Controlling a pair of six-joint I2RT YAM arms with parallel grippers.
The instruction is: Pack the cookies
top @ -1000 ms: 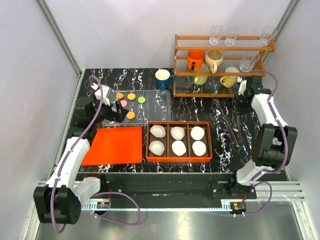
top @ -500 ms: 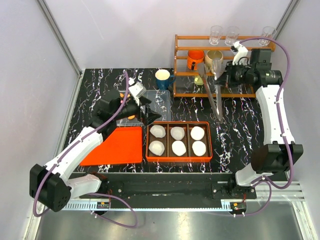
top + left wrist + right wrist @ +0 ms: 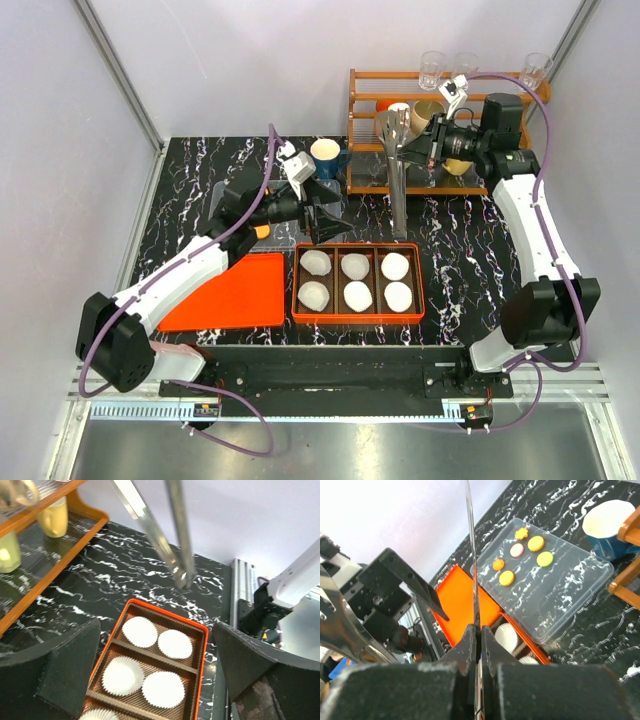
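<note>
Table [image 3: 470, 250]: a black marbled top is being shared by everything listed below.
Rack [image 3: 370, 97]: a wooden shelf unit is being kept at 1 o'clock on the table, with cups and glasses standing on it.
Orange lid [image 3: 225, 295]: it is being left flat at 8 o'clock, just beside the box on that box's 9 o'clock side.
Box [image 3: 358, 246]: an orange box of six compartments is being kept at 6 o'clock.
Clear tray [image 3: 570, 587]: it is lying at 10 o'clock and is being largely covered by the left arm in the top view.
Left gripper [image 3: 324, 218]: it is being held over the 11 o'clock corner of the box, with its fingers being kept spread wide.
Right gripper [image 3: 476, 645]: it is being held in front of the rack, with its fingers being pressed together on the tongs.
Tongs [image 3: 397, 190]: the metal pair is being pinched at its upper end and hung joined end down at 12 o'clock of the box. Whether the joined end is touching the table cannot be told.
Mug [image 3: 325, 156]: a blue one is being kept at 12 o'clock, between clear tray and rack.
Paper liners [image 3: 357, 266]: six white ones are being held in the box, one per compartment.
Cookies [image 3: 536, 543]: all six are being kept on the clear tray, four orange, one pink and one green, apart from the box.
</note>
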